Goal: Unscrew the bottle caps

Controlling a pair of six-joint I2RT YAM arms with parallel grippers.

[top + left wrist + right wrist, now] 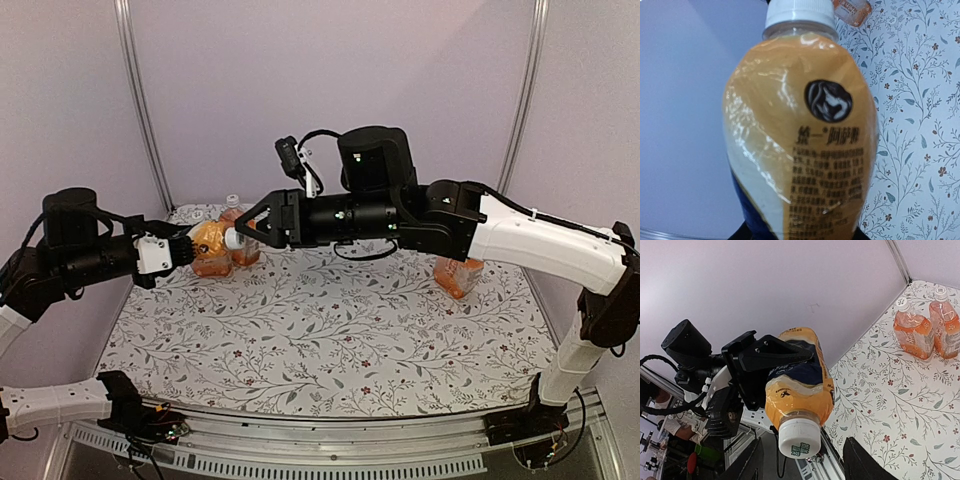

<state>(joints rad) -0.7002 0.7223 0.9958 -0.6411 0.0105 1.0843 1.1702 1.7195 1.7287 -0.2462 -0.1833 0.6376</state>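
My left gripper (186, 250) is shut on the body of an orange drink bottle (211, 246), holding it off the table and tipped sideways, neck toward the right arm. Its label fills the left wrist view, with the white cap (799, 12) at the top. My right gripper (240, 232) faces that cap (799, 437) end-on. Its dark fingers (747, 465) stand either side of the cap with clear gaps, touching nothing. The left gripper's black fingers (765, 357) clamp the bottle's lower body. Two more capped bottles (912, 330) (945, 325) stand upright by the back wall.
Another orange bottle (458, 276) lies on the floral cloth at the right, under the right forearm, and shows again as a bottle (852, 10) at the top of the left wrist view. The standing bottles (244, 250) are just behind the held one. Purple walls close the back and sides.
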